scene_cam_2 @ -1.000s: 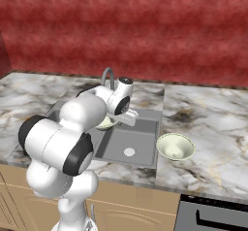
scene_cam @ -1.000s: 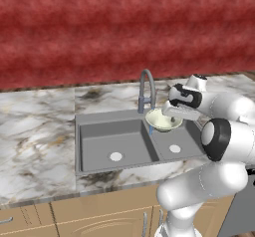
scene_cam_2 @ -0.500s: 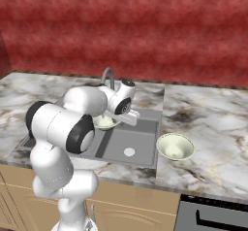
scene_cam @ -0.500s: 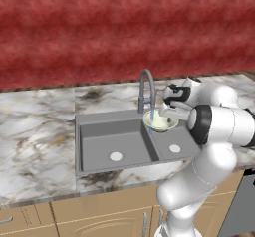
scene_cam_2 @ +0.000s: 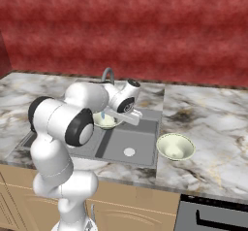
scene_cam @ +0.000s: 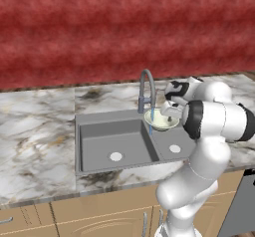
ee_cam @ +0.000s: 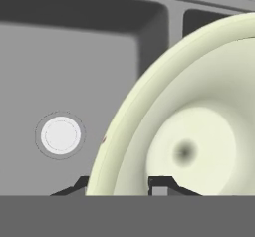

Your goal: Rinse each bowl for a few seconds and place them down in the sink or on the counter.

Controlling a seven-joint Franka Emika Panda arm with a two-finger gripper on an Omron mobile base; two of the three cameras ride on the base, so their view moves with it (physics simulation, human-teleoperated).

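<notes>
With our claw (ee_cam: 119, 185) clamped on the bowl (scene_cam: 160, 119) rim, we should hold it level under the faucet (scene_cam: 146, 89) spout, over the sink (scene_cam: 99, 144).

I see the counter (scene_cam_2: 203, 108) — white-and-grey marbled stone with brownish veins — running left to right under a red wall, atop tan wooden cabinets (scene_cam: 84, 216). Set into it is the grey double-basin sink (scene_cam: 112, 144), each basin with a round white drain, and a curved grey faucet (scene_cam: 146, 89) at its far edge. One pale cream-green bowl (scene_cam_2: 175, 146) sits upright on the stone, just right of the sink — near the counter's front edge.
</notes>
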